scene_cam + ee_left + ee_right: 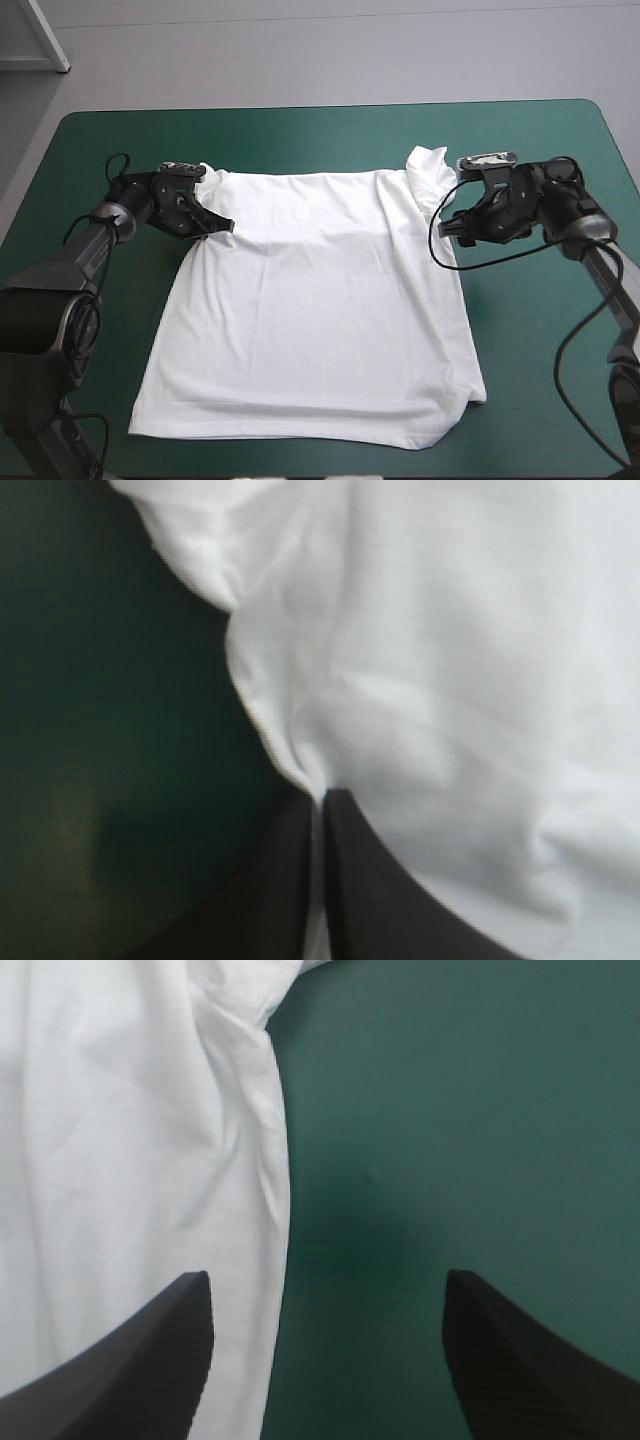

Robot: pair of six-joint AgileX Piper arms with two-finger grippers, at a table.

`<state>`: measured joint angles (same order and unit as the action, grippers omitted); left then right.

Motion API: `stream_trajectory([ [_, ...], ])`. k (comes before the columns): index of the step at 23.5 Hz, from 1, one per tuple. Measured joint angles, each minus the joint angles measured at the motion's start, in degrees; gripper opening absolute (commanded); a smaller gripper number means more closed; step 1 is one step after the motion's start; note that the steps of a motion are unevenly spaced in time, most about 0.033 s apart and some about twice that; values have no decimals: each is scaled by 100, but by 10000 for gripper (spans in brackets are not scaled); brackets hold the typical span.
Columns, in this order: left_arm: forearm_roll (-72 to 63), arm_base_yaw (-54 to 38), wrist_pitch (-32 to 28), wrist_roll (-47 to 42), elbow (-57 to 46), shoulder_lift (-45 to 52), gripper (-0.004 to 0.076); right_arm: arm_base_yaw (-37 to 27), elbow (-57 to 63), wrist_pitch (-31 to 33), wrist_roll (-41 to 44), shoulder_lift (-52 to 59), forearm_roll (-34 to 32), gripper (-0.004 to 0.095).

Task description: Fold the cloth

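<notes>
T-shirt (320,310) flat; judged light, limp, easily wrinkled.
Left gripper (224,228) pinched T-shirt under one sleeve; right gripper (450,226) was moving and closing beside opposite sleeve, likely matching hold.

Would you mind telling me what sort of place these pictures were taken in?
Probably a robotics test bench rather than a home: a table with a teal-green cover, the left gripper and right gripper on two arms, and a single white T-shirt spread flat between them.

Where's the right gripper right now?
In the high view, the right gripper is open at the T-shirt's right edge, beside the sleeve.
</notes>
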<state>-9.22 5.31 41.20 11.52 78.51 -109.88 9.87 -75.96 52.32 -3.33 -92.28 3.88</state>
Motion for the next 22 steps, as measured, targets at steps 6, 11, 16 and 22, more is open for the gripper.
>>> stream_trajectory([
  [6,-33,0,-4,18,0,0,21,0,0,-830,-610,-1193,838,573],
  [11,-38,0,-11,18,0,0,21,-5,-46,-1034,-1034,-1406,1389,269],
  [16,-38,0,-6,18,0,0,21,-5,-46,-1062,-1310,-1465,1767,-12],
  [22,37,0,-41,12,-13,148,21,-5,-59,-1107,-1445,-1320,1833,-13],
])
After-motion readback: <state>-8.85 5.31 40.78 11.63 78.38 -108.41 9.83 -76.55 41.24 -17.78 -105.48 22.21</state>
